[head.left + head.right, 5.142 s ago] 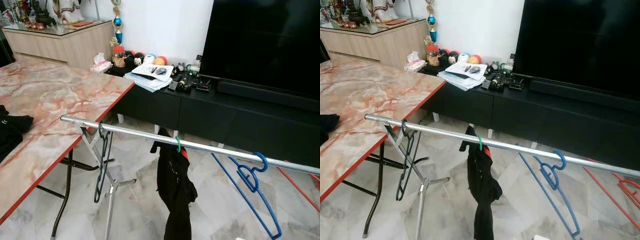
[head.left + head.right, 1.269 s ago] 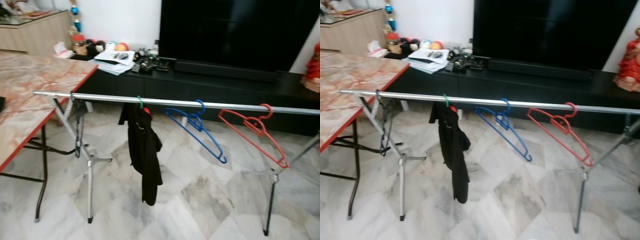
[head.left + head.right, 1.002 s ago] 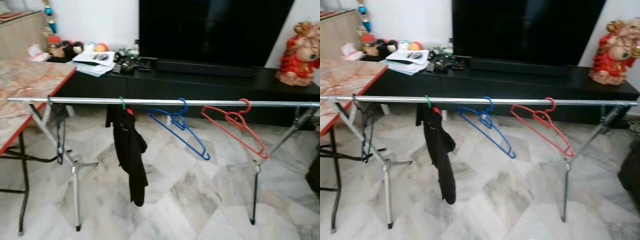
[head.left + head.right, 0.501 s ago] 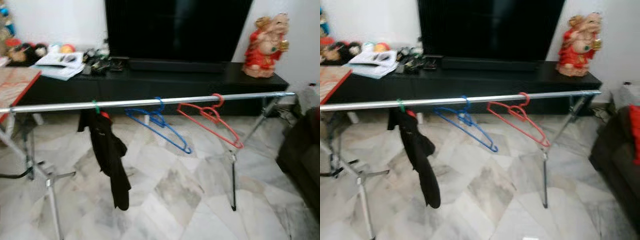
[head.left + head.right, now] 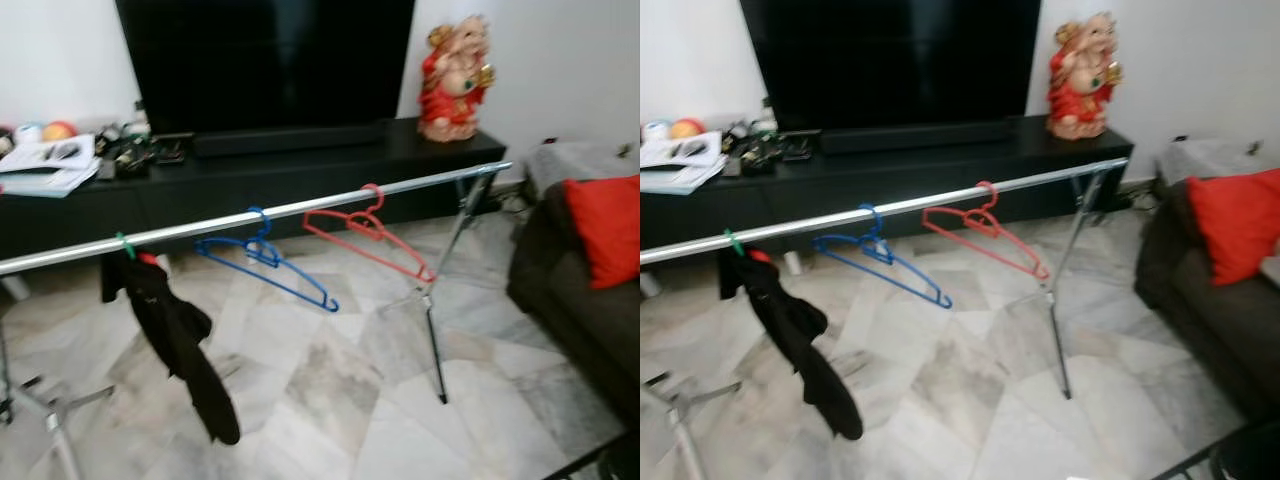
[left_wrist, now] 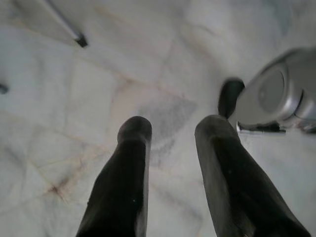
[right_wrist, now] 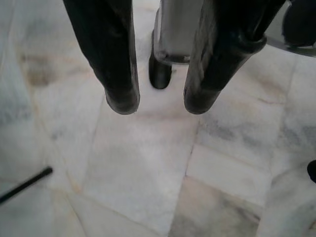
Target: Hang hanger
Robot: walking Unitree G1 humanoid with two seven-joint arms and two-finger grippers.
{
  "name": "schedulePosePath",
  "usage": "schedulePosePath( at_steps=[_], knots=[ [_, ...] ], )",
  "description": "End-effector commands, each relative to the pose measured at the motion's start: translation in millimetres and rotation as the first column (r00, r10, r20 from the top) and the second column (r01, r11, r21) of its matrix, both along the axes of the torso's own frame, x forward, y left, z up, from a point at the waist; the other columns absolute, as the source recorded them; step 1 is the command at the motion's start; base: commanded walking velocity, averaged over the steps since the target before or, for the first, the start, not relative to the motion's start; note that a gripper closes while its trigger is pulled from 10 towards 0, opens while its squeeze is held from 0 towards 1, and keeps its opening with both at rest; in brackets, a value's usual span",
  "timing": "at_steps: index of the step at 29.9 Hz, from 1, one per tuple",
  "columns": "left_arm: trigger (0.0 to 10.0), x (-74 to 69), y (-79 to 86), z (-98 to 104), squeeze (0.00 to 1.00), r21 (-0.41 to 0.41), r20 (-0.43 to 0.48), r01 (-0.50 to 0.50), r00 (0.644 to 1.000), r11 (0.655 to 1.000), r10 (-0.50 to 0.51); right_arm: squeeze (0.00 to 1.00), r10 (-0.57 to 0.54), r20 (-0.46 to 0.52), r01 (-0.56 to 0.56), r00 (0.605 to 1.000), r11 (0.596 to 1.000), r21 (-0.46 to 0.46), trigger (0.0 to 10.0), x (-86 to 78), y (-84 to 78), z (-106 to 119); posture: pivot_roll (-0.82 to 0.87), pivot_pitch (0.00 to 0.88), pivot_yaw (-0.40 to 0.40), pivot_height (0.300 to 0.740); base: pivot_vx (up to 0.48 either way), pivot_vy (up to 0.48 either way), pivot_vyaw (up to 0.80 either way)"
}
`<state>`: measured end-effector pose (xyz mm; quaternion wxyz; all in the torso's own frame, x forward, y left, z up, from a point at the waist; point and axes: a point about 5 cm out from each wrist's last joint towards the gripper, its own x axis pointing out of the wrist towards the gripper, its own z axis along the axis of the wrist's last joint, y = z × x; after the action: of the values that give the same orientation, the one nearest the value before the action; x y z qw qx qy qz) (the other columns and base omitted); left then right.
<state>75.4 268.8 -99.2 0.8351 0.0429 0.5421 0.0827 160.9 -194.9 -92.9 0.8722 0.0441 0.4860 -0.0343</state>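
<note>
A silver rail point(image 5: 300, 208) crosses the room on folding legs. On it hang a blue hanger point(image 5: 262, 263), a red hanger point(image 5: 368, 235) and a green-hooked hanger carrying a black garment point(image 5: 175, 335). My left gripper point(image 6: 173, 129) hangs over the marble floor, open, with nothing between its fingers. Likewise my right gripper point(image 7: 158, 104) points down at the floor, open and holding nothing.
A black TV console point(image 5: 250, 175) with a large TV point(image 5: 265, 60) stands behind the rail, a red figurine point(image 5: 455, 75) on its right end. A dark sofa point(image 5: 575, 290) with a red cushion point(image 5: 605, 225) sits at right. The rail's right leg point(image 5: 432, 340) stands on the marble floor.
The camera has swung right: the table and black hanger have left the picture, the rail has slid left, and the sofa with red cushion has come in.
</note>
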Motion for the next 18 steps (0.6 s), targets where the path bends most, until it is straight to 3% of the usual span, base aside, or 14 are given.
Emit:
schedulePosePath(
  at_steps=[1,10,18],
  knots=[
    [10.0,1.5,-4.8,-1,0.0,-0.014,-0.003,0.007,1.0,1.0,-0.007,0.0,-0.022,-0.024,0.022,0.999,1.0,-0.006,10.0,-6.2,-4.2,-2,0.15,0.0,0.008,0.74,0.0,0.0,-0.73],
    [10.0,5.9,-14.1,-3,0.0,-0.033,-0.015,0.063,0.998,0.997,-0.064,0.0,-0.093,-0.005,0.093,0.996,0.995,-0.025,10.0,-3.2,-15.3,1,0.07,0.0,0.028,0.74,0.0,0.0,-0.73],
    [10.0,8.8,-9.5,-1,0.0,-0.025,-0.001,0.047,0.999,0.999,-0.047,0.0,-0.124,-0.016,0.123,0.992,0.992,-0.017,10.0,-1.9,-9.9,0,0.09,0.0,0.009,0.74,0.0,0.0,-0.73]
  ],
)
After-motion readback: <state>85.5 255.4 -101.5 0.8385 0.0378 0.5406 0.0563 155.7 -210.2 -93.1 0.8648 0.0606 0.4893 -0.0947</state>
